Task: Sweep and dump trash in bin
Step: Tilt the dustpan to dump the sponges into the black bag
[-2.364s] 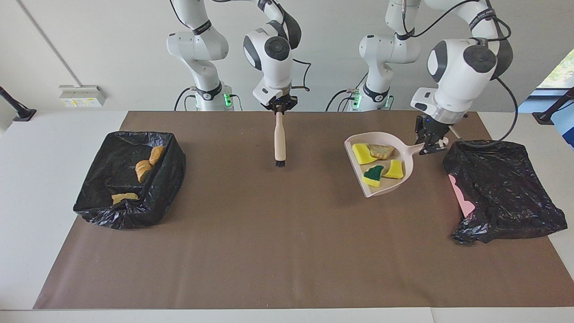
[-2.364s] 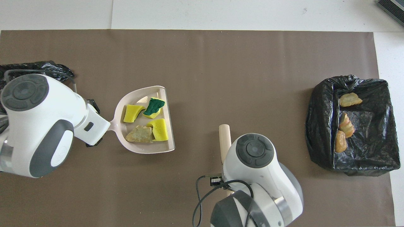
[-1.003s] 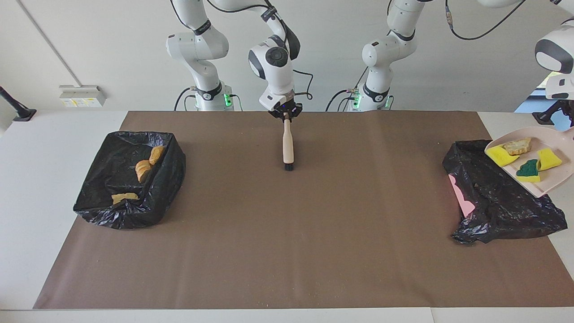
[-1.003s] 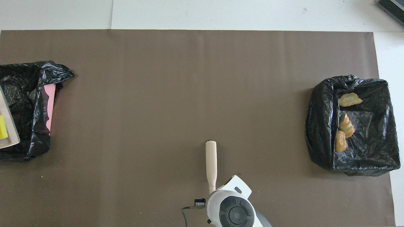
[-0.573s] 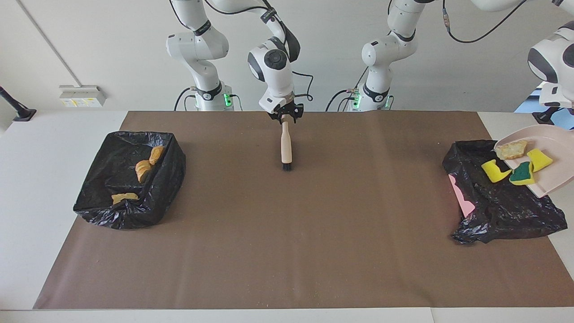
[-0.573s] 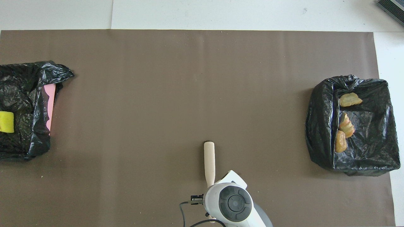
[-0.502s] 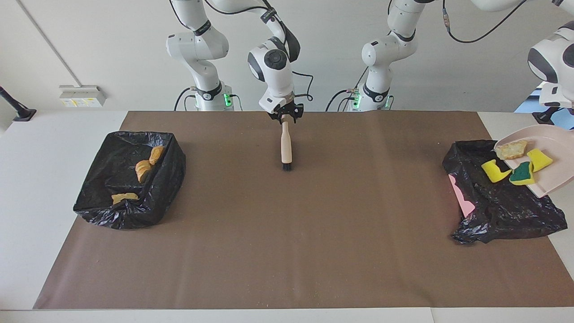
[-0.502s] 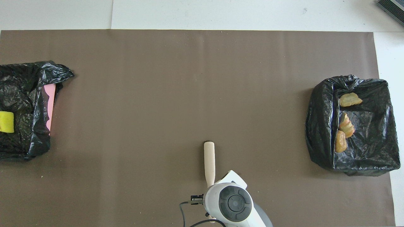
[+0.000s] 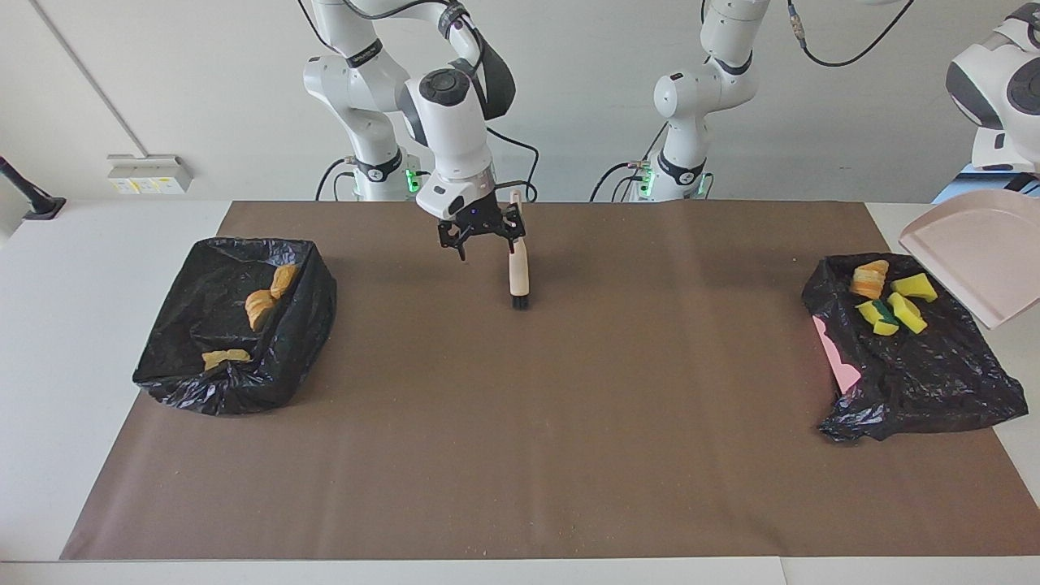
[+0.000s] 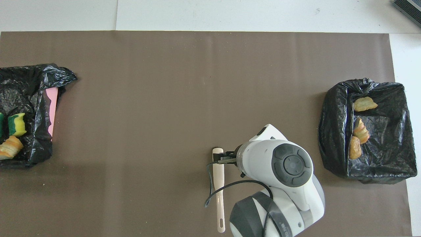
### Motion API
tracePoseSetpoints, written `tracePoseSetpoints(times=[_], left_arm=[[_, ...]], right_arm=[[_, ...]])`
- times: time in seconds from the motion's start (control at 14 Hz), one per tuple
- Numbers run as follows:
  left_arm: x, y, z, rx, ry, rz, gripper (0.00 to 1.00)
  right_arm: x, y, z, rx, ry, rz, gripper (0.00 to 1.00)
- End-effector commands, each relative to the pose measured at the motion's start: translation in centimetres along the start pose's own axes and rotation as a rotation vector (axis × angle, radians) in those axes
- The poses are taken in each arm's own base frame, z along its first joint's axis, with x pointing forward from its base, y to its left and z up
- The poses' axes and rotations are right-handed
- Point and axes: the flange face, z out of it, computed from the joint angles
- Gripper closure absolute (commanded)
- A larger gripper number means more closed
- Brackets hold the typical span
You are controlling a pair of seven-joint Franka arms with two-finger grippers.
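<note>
I find no legible text, label, brand, number or sign on anything in either view. The wall box (image 9: 148, 174) near my right arm's end carries yellow stickers, but their print is too small to read. My arms show dark bands with lettering that I cannot make out.

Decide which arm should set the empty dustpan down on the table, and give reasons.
Left: it holds the dustpan raised beside the bin at its own end. The right gripper hangs open beside the brush lying mid-table.
</note>
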Motion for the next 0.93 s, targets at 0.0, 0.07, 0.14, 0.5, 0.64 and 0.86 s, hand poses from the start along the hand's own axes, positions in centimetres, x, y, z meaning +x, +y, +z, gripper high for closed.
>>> tracePoseSetpoints(times=[0.0,0.07,0.14,0.5,0.64,0.86], left_arm=[[2.9,1.2,-2.1,-0.068,0.155,-0.093,1.00],[4.6,1.5,-2.3,-0.109,0.258,-0.137,1.00],[5.6,1.9,-2.7,-0.140,0.334,-0.191,1.00],[15.1,4.6,-7.5,-0.248,0.492,-0.391,1.00],[20.2,5.8,-11.1,-0.299,0.533,-0.515,1.00],[27.0,8.2,-17.0,-0.382,0.617,-0.694,1.00]], right_arm=[[1.5,-0.2,-2.9,-0.051,0.029,-0.050,0.00],[2.1,0.0,-4.4,-0.056,0.030,-0.042,0.00],[2.7,0.2,-6.1,-0.056,0.036,-0.032,0.00],[5.3,3.0,-14.7,-0.054,0.065,0.035,0.00],[5.4,4.0,-15.8,-0.065,0.053,0.053,0.00],[5.1,4.5,-16.5,-0.078,0.054,0.060,0.00]])
